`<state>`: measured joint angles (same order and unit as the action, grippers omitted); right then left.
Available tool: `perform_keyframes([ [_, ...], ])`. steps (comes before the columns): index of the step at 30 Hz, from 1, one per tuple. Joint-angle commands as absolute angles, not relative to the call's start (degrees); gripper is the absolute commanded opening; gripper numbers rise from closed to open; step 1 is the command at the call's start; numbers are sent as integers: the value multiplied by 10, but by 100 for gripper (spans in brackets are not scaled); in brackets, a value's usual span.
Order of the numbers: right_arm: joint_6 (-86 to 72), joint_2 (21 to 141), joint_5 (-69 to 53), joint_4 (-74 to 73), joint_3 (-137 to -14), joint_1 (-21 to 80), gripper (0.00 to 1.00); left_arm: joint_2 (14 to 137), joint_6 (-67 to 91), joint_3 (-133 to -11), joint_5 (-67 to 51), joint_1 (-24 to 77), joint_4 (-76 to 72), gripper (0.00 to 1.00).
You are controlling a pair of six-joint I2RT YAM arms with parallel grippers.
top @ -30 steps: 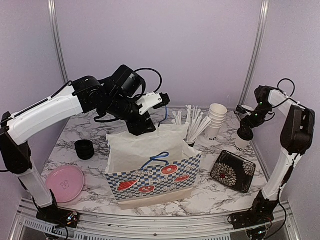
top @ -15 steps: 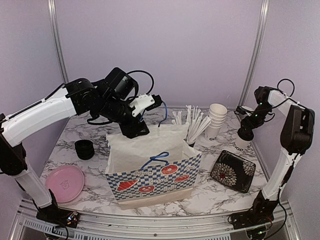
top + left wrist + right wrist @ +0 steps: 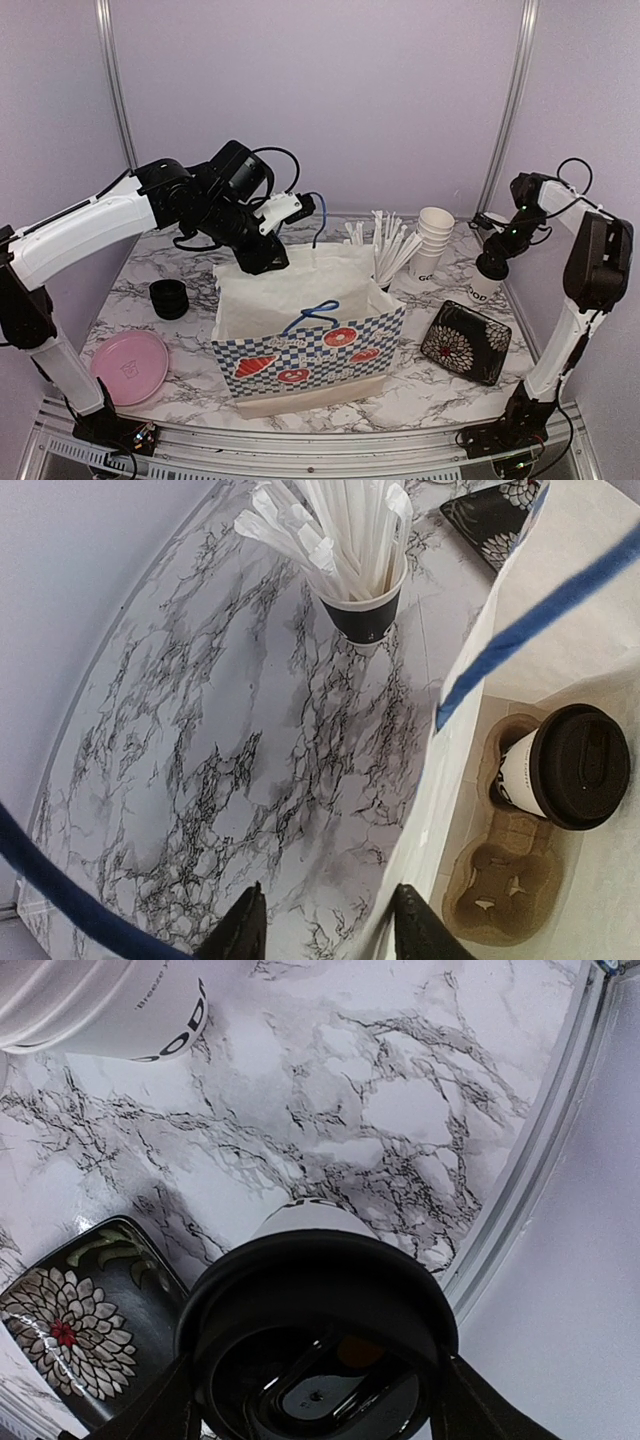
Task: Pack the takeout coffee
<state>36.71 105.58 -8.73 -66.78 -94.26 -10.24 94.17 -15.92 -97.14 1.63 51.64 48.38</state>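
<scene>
**Paper bag** (image 3: 310,350): it stands at the near centre of the surface (image 3: 180,262). Inside sits the pulp carrier (image 3: 495,895), with one lidded cup (image 3: 570,765) seated in a well. The well beside it is vacant.

**Left gripper** (image 3: 325,932): it is positioned at the bag's far-left rim, with its fingers apart and nothing visibly clamped between them. The bag wall runs just beside one finger, and a blue handle (image 3: 540,610) crosses close by.
- Hazard: if a finger snags the wall or handle, the light bag may drag and tip the seated cup.
- Hazard: if the rim sags, the mouth may close over the vacant well.

**Right gripper** (image 3: 315,1400): it is at the far right, with its fingers on either side of the second lidded cup (image 3: 310,1290), at the lid itself. They press on the cup.
- Hazard: a hold too near the lid may pop it off.
- Hazard: a slack hold may let the cup slip during the lift.
- Hazard: the likely path to the bag runs near the patterned tray (image 3: 465,342), the cup stack (image 3: 434,232) and the straw cup (image 3: 362,615), and a low carry may strike them.
</scene>
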Motion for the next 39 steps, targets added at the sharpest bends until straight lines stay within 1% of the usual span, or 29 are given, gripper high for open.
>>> perform_keyframes([
  [1, 375, 995, -110, -678, -935, -106, 69, 963, -160, -989, -26, 502, 500, 38],
  [6, 387, 957, -135, -686, -921, -105, 69, 982, -165, -1010, -47, 496, 499, 18],
  [11, 424, 901, -191, -698, -887, -85, 68, 999, -174, -1034, -53, 486, 499, 11],
  [17, 447, 816, -217, -691, -818, 6, 67, 1025, -178, -1062, -58, 459, 499, 1],
  [22, 476, 771, -242, -722, -782, 96, 67, 1039, -184, -1077, -49, 448, 499, 0],
  [26, 500, 737, -266, -738, -759, 134, 67, 1050, -184, -1091, -27, 447, 499, 1],
  [28, 509, 724, -276, -746, -753, 152, 67, 1054, -183, -1098, -17, 446, 500, 3],
  [29, 515, 719, -280, -748, -751, 162, 67, 1055, -183, -1101, -14, 446, 500, 7],
  [32, 525, 706, -297, -756, -744, 197, 67, 1052, -177, -1107, -22, 446, 502, 30],
  [33, 526, 703, -299, -758, -743, 213, 67, 1047, -173, -1107, -24, 446, 502, 36],
  [39, 535, 707, -314, -773, -760, 308, 67, 977, -158, -1074, -5, 451, 517, 55],
])
